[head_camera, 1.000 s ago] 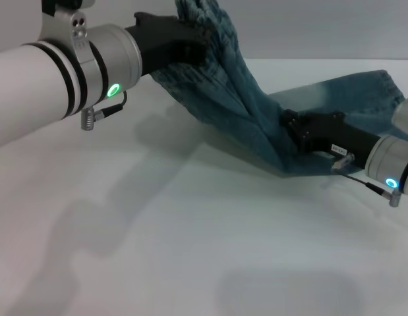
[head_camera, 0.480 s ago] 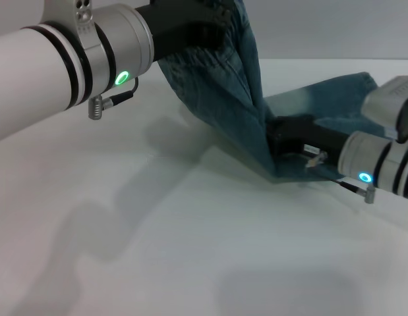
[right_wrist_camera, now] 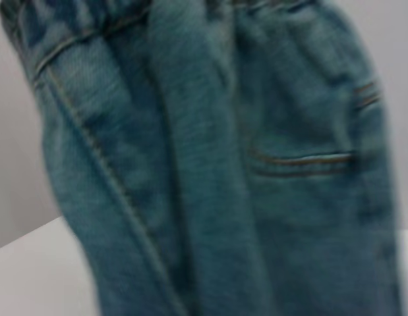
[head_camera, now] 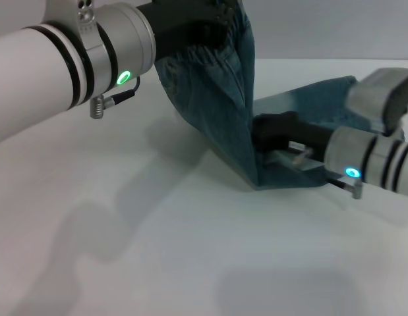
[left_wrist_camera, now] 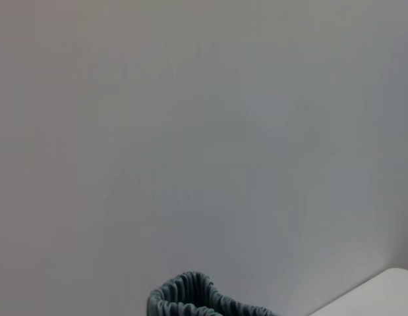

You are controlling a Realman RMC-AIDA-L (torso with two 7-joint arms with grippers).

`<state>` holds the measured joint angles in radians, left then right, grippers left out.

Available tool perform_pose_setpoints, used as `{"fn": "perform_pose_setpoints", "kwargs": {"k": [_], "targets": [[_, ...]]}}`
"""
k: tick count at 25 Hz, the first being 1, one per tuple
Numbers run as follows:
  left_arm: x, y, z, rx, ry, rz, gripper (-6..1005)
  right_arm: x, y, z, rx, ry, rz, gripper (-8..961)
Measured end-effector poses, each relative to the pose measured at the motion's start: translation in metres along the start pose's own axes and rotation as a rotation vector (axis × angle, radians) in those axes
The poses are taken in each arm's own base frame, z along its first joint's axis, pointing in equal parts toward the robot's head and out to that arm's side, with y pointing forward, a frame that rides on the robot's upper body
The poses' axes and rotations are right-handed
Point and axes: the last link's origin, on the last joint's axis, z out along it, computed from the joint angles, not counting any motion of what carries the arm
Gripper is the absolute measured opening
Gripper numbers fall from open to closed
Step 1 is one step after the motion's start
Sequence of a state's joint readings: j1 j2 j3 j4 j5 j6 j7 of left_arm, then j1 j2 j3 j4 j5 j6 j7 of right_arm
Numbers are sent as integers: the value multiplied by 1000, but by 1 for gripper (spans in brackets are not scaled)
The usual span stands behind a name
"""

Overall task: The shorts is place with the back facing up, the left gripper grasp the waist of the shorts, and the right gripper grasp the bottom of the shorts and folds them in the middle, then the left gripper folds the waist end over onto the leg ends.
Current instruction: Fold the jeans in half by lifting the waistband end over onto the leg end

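Shorts [head_camera: 223, 112]: blue faded denim, half lifted. The puckered elastic waist is raised high at the far upper middle of the head view; the cloth hangs from there steeply down to a fold line on the table, then lies flat, running off to the robot's right and away.
Long axis: bent at the fold. The raised part runs from the waist above down and slightly rightward to the crease; the flat part runs from the crease toward the far right of the table.
Waist: gathered band uppermost, facing up and away; its ruffled edge also shows at the lower rim of the left wrist view [left_wrist_camera: 190, 299].
Pocket side: the right wrist view fills with hanging denim [right_wrist_camera: 210, 164], showing a stitched pocket edge and vertical seams, waistband at the upper end.
Leg ends: not clearly made out; the far part of the flat cloth is partly hidden behind the right arm.
Left gripper [head_camera: 207, 29]: held high, clamped on the waist of the shorts, cloth bunched about its black claw.
Right gripper [head_camera: 266, 131]: low, at the crease where hanging and flat denim meet, a little above the table; whether its prongs are apart or together cannot be told.
Table [head_camera: 157, 250]: white, bears the flat part of the shorts and the arms' shadows.
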<state>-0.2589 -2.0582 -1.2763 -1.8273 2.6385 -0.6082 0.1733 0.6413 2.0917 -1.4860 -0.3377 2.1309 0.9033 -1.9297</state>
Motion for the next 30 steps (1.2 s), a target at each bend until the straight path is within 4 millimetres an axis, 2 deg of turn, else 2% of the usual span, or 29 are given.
{"fn": "perform_pose_setpoints", "kwargs": {"k": [1, 6, 10, 17, 26, 30], "targets": [[0, -1, 0, 2, 0, -1, 125, 3, -9, -15, 44, -32, 12, 26], [-1, -2, -1, 6, -2, -1, 125, 11, -26, -46, 155, -86, 35, 27], [4, 0, -1, 0, 13, 17, 124, 17, -29, -54, 185, -88, 55, 27], [7, 1, -1, -7, 22, 15, 124, 17, -15, -28, 115, -37, 69, 27], [10, 1, -2, -3, 37, 13, 123, 1, 12, 13, 11, 25, 46, 27], [10, 1, -2, -3, 38, 12, 122, -1, 22, 24, -16, 47, 25, 27]]}}
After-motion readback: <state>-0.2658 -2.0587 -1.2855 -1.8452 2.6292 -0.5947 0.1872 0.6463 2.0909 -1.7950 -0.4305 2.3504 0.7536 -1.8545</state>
